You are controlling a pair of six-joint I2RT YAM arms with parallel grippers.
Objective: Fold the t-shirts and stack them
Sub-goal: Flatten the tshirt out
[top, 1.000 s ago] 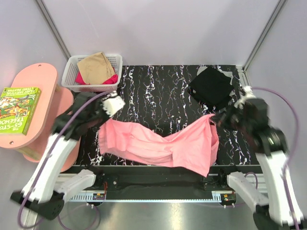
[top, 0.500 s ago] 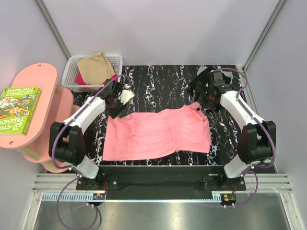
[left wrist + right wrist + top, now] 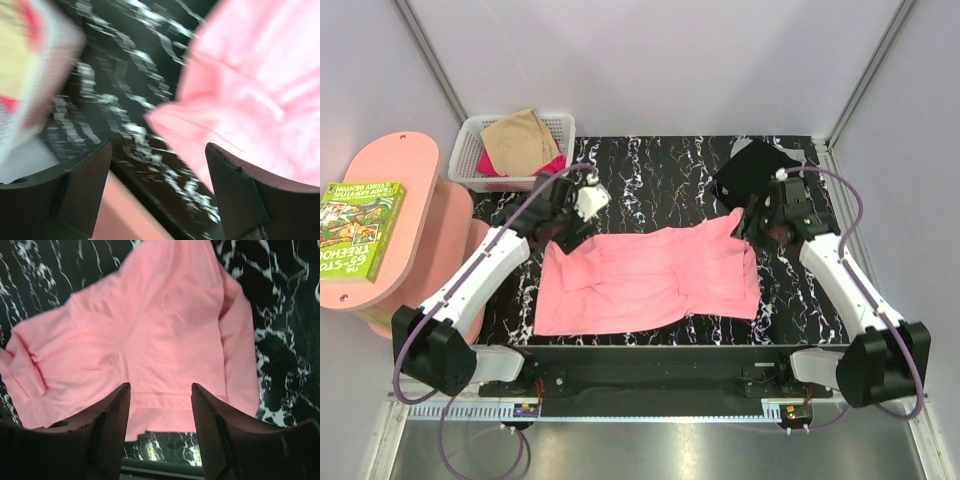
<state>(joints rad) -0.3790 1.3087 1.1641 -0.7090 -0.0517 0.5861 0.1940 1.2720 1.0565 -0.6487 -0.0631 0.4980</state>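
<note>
The black marbled table point(image 3: 650, 170) is covered across its near half by the salmon pink t-shirt point(image 3: 650, 275). The shirt is spread flat and crosswise, presumably so that a first fold can be started. Its near edge runs close to the table's near rim, so little room is left there. Beyond its far edge a broad strip of bare table is left open for the arms to move in.

A black t-shirt point(image 3: 755, 180) is kept as a compact square at the far right corner, near the pink one's right end. It is judged to be the top of the stack, over a grey cloth, set where it is out of the way of folding. At the far left corner the white mesh basket point(image 3: 567, 128) is seen, with a tan t-shirt point(image 3: 520, 140) lying over a magenta t-shirt point(image 3: 552, 166), both waiting unfolded.

The left gripper point(image 3: 159, 150) is held over the pink shirt's far left corner, its jaws parted wide with nothing between them. That wrist view is blurred, so it cannot be said with certainty whether the cloth is brushed.

The right gripper point(image 3: 160, 387) is poised above the shirt's right end with its jaws apart and nothing gripped. The black shirt lies close beside the right gripper, so room is tightest on that side.
</note>
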